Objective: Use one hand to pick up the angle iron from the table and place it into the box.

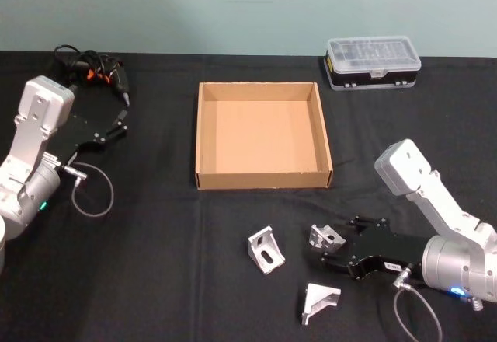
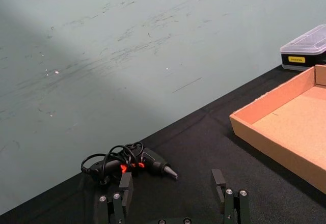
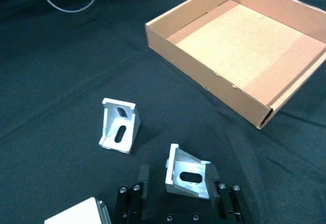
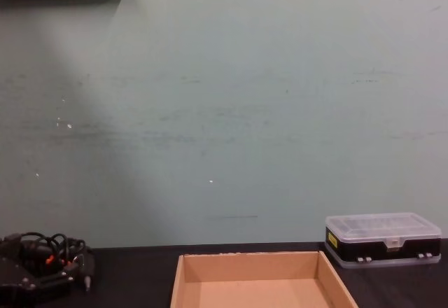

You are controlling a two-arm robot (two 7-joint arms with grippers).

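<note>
Two black fingers (image 3: 143, 176) of my right gripper (image 3: 179, 175) stand released on either side of one angle iron (image 3: 187, 175). I can see a gap on at least one side, so nothing is clamped yet. The piece sits on the table (image 3: 51, 107) with its slotted face tipped up toward the wrist camera. It lies at the near right, in front of the box (image 3: 204, 76) and well apart from it. I judge it to be rigid cast metal, fairly light and in no danger of breaking, but smooth enough to slide or twist out of a weak pinch. I would close across its two flat triangular side webs, low and square, and keep off the sloped faces. A second bracket (image 3: 119, 124) lies just beside it on the left, and a third bracket (image 1: 319, 301) sits nearer me, so I need to lift without nudging either. My left gripper (image 2: 172, 179) is parked with its jaws spread wide at the table's left, near a corded tool (image 2: 153, 163).
</note>
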